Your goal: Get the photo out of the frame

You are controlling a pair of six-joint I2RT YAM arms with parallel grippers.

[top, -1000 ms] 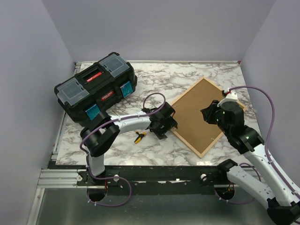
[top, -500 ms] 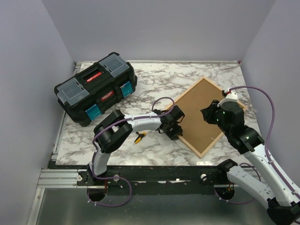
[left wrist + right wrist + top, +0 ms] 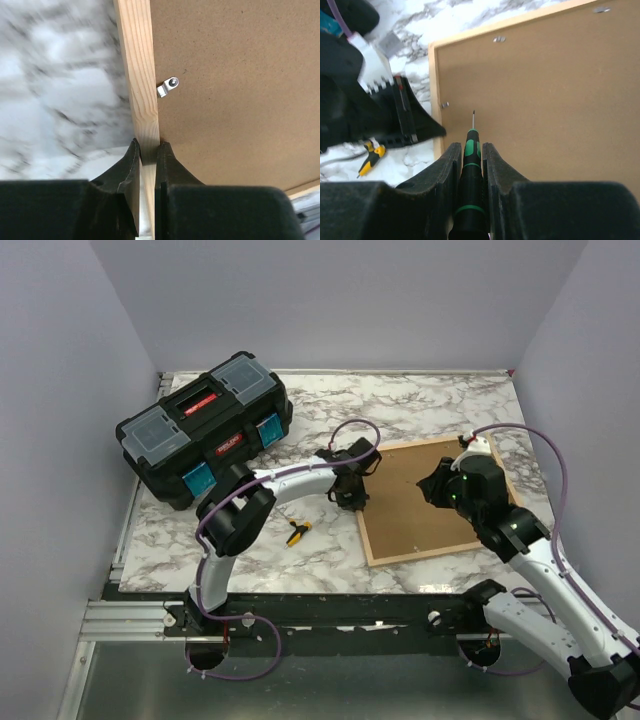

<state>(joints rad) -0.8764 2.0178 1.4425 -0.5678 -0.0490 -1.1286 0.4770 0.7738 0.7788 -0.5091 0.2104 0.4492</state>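
the frame (image 3: 440, 554) lies face down on the desk (image 3: 400, 405), its left wooden rail pinched in the left claw (image 3: 148, 146); the photo is unseen, presumably under the brown backing board (image 3: 420, 505). the right claw (image 3: 471, 148) is clamped on a green-and-black screwdriver (image 3: 471, 137), so the step looks like swinging each metal clip (image 3: 167, 86) off the board: steady the rail, push the tab sideways, not down. the black toolbox (image 3: 205, 425) is shut, contents hidden
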